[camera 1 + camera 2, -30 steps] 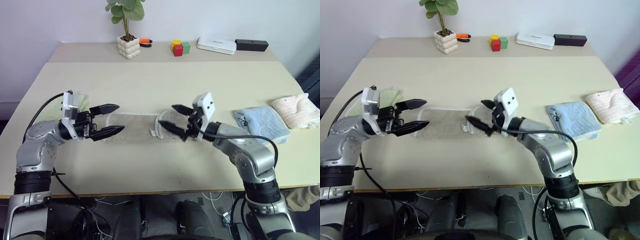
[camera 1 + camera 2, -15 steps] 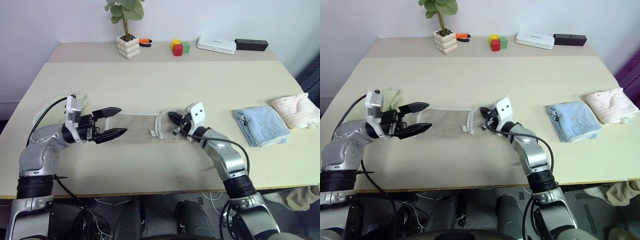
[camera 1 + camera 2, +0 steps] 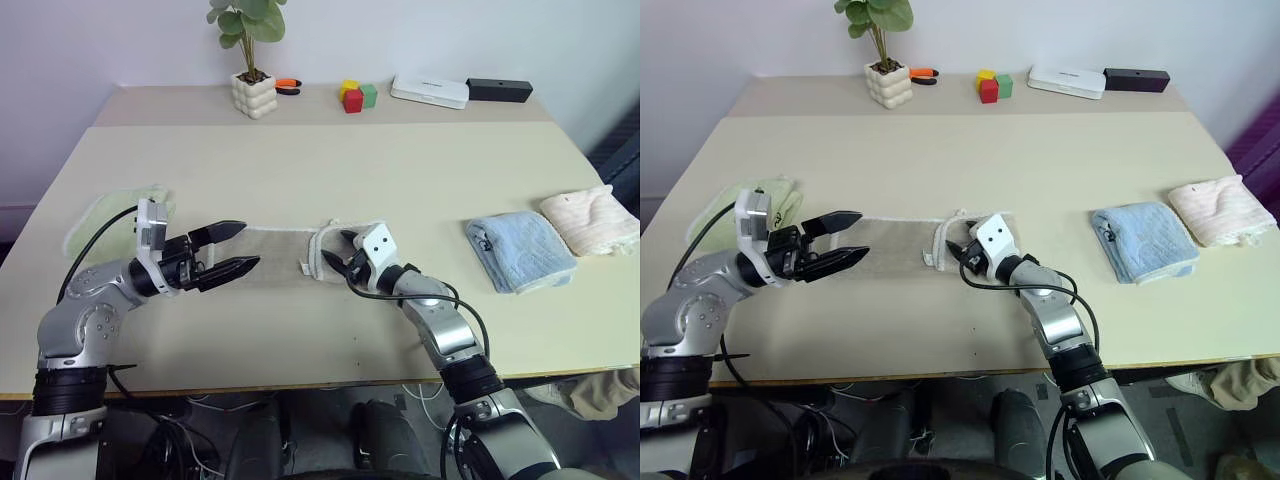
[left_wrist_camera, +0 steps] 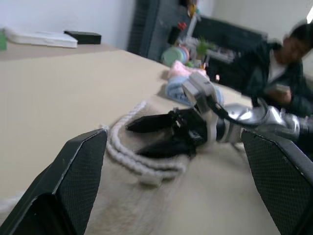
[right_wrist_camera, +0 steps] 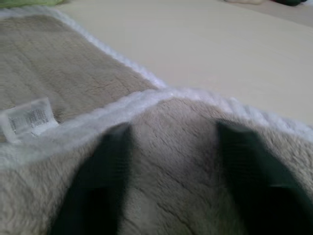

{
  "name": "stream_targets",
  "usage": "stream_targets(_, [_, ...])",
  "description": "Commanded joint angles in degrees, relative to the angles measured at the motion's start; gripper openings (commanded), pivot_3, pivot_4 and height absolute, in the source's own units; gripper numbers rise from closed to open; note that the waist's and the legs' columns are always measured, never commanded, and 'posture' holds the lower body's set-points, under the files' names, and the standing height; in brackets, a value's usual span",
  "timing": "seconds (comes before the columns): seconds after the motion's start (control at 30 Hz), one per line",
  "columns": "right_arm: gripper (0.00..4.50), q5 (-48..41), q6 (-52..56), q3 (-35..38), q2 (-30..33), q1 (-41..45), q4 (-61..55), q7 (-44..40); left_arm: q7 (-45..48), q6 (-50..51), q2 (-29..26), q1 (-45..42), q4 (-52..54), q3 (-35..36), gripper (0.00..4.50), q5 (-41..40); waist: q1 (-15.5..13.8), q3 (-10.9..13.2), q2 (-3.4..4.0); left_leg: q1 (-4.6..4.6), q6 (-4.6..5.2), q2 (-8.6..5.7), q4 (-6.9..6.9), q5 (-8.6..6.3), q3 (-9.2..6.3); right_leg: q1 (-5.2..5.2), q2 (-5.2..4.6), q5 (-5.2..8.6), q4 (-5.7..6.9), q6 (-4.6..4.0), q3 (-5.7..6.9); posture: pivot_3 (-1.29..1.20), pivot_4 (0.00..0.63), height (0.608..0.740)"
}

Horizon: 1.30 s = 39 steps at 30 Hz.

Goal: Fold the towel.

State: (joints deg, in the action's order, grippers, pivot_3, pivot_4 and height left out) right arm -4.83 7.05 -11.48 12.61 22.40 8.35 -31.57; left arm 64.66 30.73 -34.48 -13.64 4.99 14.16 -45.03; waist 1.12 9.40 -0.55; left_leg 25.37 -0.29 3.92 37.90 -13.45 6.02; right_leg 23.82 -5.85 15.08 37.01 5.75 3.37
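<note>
The beige towel (image 3: 275, 243) is spread on the tan desk (image 3: 330, 160) against a white wall. The left hand (image 3: 238, 248) is held apart; the right hand (image 3: 338, 252) is spread over its folded end.

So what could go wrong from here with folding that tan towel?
The right gripper is open and low on the towel's folded-over right end. Closing there could pinch both layers, or drag the loose end and undo the fold. The left gripper hovers open above the towel's left end, so nothing pins that side; a pull could slide the whole towel toward the green towel.
</note>
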Motion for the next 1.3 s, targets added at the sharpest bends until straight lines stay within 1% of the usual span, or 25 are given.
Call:
stream_targets(0.03, [4.44,-5.99,5.21,3.61,2.70,2.13,-10.57,-4.09,-8.14,6.70,1.21,4.60,7.94,4.66,4.50,-7.64,-0.02,0.01,0.01,0.00,0.00,0.00,0.00,0.00,-0.03,0.00,0.00,0.00,0.00,0.00,0.00,0.00,0.150,0.735])
stream_targets(0.13, [4.44,-10.91,11.76,6.65,6.63,2.55,-16.45,-7.21,-16.13,11.70,2.98,9.94,13.71,7.90,4.50,-14.32,-0.15,0.03,0.01,0.00,0.00,0.01,0.00,0.00,-0.10,0.01,-0.03,0.00,0.00,0.00,-0.02,0.00,0.150,0.735])
stream_targets(0.2, [4.44,-14.89,15.43,9.07,9.25,2.85,-19.65,-9.32,-22.21,14.57,3.93,12.52,15.53,9.79,4.50,-17.86,-0.49,0.03,-0.01,-0.01,0.00,0.00,0.01,-0.01,-0.14,-0.02,-0.05,0.00,-0.01,0.00,-0.01,0.00,0.150,0.735])
stream_targets(0.27, [4.44,-20.30,19.64,11.19,12.42,2.95,-23.01,-13.22,-28.74,16.18,6.00,14.49,16.52,11.62,4.50,-22.52,-0.54,0.03,-0.01,-0.02,0.00,-0.01,0.03,-0.01,-0.19,-0.06,-0.06,0.04,-0.02,-0.09,0.02,0.00,0.150,0.735])
stream_targets(0.3, [4.44,-21.87,20.28,11.87,15.50,2.33,-24.58,-16.69,-32.77,16.03,7.80,16.08,17.85,12.00,4.50,-22.94,-0.53,0.03,-0.02,-0.03,0.00,-0.01,0.03,-0.01,-0.18,-0.06,-0.07,0.09,-0.02,-0.18,0.02,0.00,0.150,0.735])
stream_targets(0.33, [4.44,-22.82,20.63,12.28,17.69,1.86,-25.62,-19.02,-35.69,15.95,8.95,17.16,18.89,12.20,4.50,-23.35,-0.53,0.04,0.00,-0.02,0.00,-0.01,0.03,-0.01,-0.19,-0.06,-0.08,0.09,-0.02,-0.19,0.02,0.00,0.150,0.735])
stream_targets(0.4, [4.44,-23.95,21.85,11.95,22.54,0.24,-27.12,-23.35,-43.78,17.05,11.37,19.09,20.40,12.59,4.50,-28.66,-0.53,0.02,-0.05,-0.02,0.06,-0.05,0.02,-0.05,-0.17,-0.07,-0.13,0.09,-0.07,-0.19,0.00,0.00,0.150,0.735])
stream_targets(0.43, [4.44,-23.58,21.80,11.58,24.23,-0.20,-27.03,-24.37,-47.28,16.75,12.62,19.84,21.50,12.32,4.50,-28.66,-0.51,0.04,-0.08,-0.02,0.07,-0.05,0.02,-0.05,-0.18,-0.08,-0.13,0.10,-0.10,-0.19,0.01,0.00,0.150,0.735])
stream_targets(0.47, [4.44,-23.71,21.79,11.46,25.26,-0.45,-26.88,-25.02,-50.35,16.56,13.69,20.41,22.24,12.11,4.50,-30.16,-0.49,0.04,-0.08,-0.02,0.07,-0.05,0.02,-0.05,-0.19,-0.09,-0.13,0.10,-0.11,-0.20,0.01,0.00,0.150,0.735])
stream_targets(0.5, [4.44,-24.22,22.00,11.68,25.77,-0.26,-26.59,-25.37,-55.48,16.39,15.25,21.23,22.55,11.83,4.50,-32.35,-0.48,0.05,-0.09,-0.03,0.07,-0.05,0.03,-0.05,-0.19,-0.09,-0.12,0.11,-0.10,-0.21,0.01,0.00,0.150,0.735])
stream_targets(0.57, [4.44,-24.89,22.33,12.07,26.11,0.21,-26.16,-25.77,-60.97,16.19,16.90,22.59,23.62,11.18,4.50,-35.97,-0.48,0.04,-0.09,-0.05,0.07,-0.05,0.04,-0.05,-0.19,-0.09,-0.11,0.11,-0.10,-0.23,-0.01,0.00,0.150,0.735])
stream_targets(0.63, [4.44,-25.20,22.77,12.38,26.41,0.71,-25.95,-26.10,-66.28,15.14,18.39,23.98,24.02,10.98,4.50,-42.38,-0.49,0.05,-0.09,-0.05,0.07,-0.05,0.04,-0.05,-0.19,-0.09,-0.11,0.12,-0.11,-0.24,-0.01,0.00,0.150,0.735])
stream_targets(0.7, [4.44,-26.12,23.12,12.97,27.33,0.83,-26.18,-27.40,-72.90,12.98,19.73,24.54,21.36,12.32,4.50,-45.84,-0.49,0.05,-0.10,-0.04,0.07,-0.05,0.04,-0.05,-0.19,-0.09,-0.12,0.12,-0.11,-0.24,-0.02,0.00,0.150,0.735])
stream_targets(0.77, [4.44,-26.70,23.09,13.31,28.08,0.73,-26.23,-28.23,-76.32,11.53,19.71,24.46,19.68,13.04,4.50,-47.89,-0.69,0.06,-0.14,-0.04,0.07,-0.07,0.06,-0.05,-0.20,-0.10,-0.12,0.12,-0.12,-0.25,-0.02,0.00,0.150,0.735])
stream_targets(0.87, [4.44,-26.81,22.66,13.53,28.45,0.86,-25.73,-28.38,-78.71,10.38,19.15,24.63,19.67,12.42,4.50,-49.98,-0.74,0.06,-0.15,-0.04,0.07,-0.09,0.11,-0.05,-0.21,-0.16,-0.12,0.13,-0.20,-0.29,-0.01,0.00,0.150,0.735])
stream_targets(1.03, [4.44,-26.37,22.44,13.57,28.04,1.30,-25.54,-27.62,-82.28,7.79,19.43,23.35,17.61,11.57,4.50,-50.37,-0.65,0.06,-0.14,-0.04,0.08,-0.09,0.08,-0.06,-0.21,-0.27,-0.11,0.12,-0.48,-0.31,0.00,0.00,0.150,0.735])
stream_targets(1.1, [4.44,-26.21,22.36,13.58,27.73,1.26,-25.73,-27.03,-82.36,8.17,18.92,21.82,16.06,10.40,4.50,-50.82,-0.74,0.06,-0.13,-0.05,0.08,-0.09,0.08,-0.06,-0.21,-0.28,-0.10,0.12,-0.50,-0.32,0.01,0.00,0.150,0.735])
stream_targets(1.23, [4.44,-25.89,22.11,13.26,27.27,1.42,-26.09,-25.90,-85.52,9.67,18.74,20.02,12.86,7.80,4.50,-53.26,-0.90,0.03,-0.09,-0.05,0.08,-0.09,0.08,-0.06,-0.21,-0.35,-0.09,0.10,-0.60,-0.34,0.02,0.00,0.150,0.735])
stream_targets(1.27, [4.50,-25.85,22.08,13.29,27.12,1.61,-26.16,-25.45,-85.20,9.52,18.93,19.13,11.98,7.50,3.95,-53.42,-1.01,0.01,-0.05,-0.05,0.09,-0.09,0.08,-0.07,-0.21,-0.36,-0.09,0.09,-0.64,-0.35,0.02,0.00,0.150,0.735])
stream_targets(1.3, [4.50,-25.70,21.93,13.38,27.01,1.68,-26.19,-24.95,-85.15,10.33,18.24,18.44,11.08,6.87,3.63,-53.69,-1.17,0.00,-0.04,-0.06,0.10,-0.09,0.08,-0.08,-0.20,-0.38,-0.09,0.09,-0.66,-0.36,0.02,0.00,0.150,0.735])
